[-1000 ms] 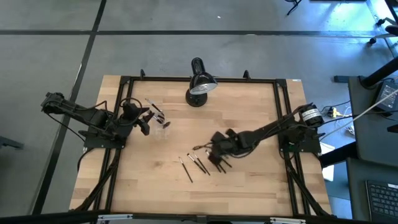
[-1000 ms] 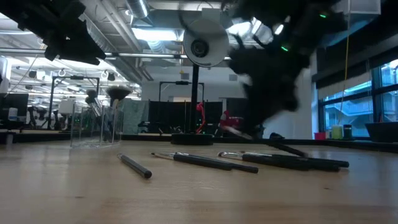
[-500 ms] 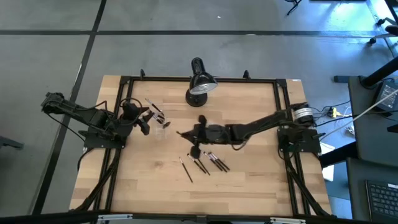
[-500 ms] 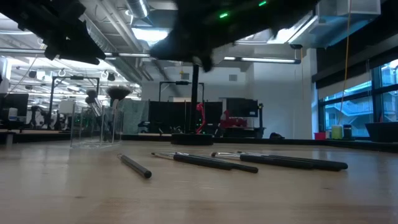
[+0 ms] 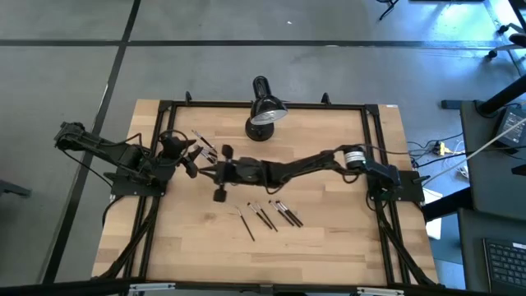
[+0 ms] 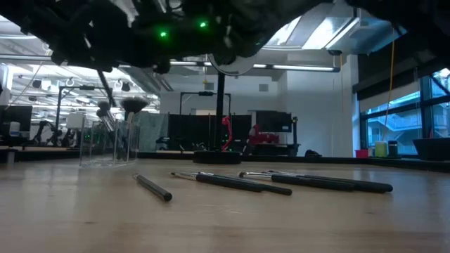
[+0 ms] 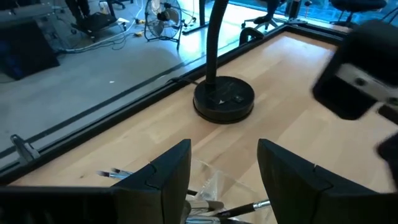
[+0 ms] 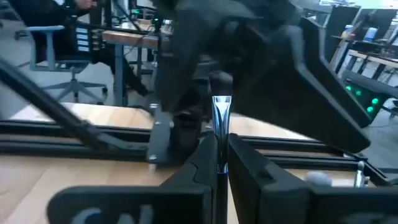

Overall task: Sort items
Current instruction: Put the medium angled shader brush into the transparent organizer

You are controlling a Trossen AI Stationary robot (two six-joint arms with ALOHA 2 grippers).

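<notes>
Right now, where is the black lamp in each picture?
High view: lamp at the table's far edge, near the middle.
Low view: its pole stands at centre, behind the brushes.
Left wrist view: its round base sits upper middle.
Right wrist view: not in it.
Shared landmark: the clear cup, near the lamp.

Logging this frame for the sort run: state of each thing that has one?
right gripper: shut on brush, reached over by the clear cup
held brush: clamped, ferrule sticking out
left gripper: open, above the cup
clear cup: upright, brushes standing in it
loose brushes: flat on table
desk lamp: upright
</notes>
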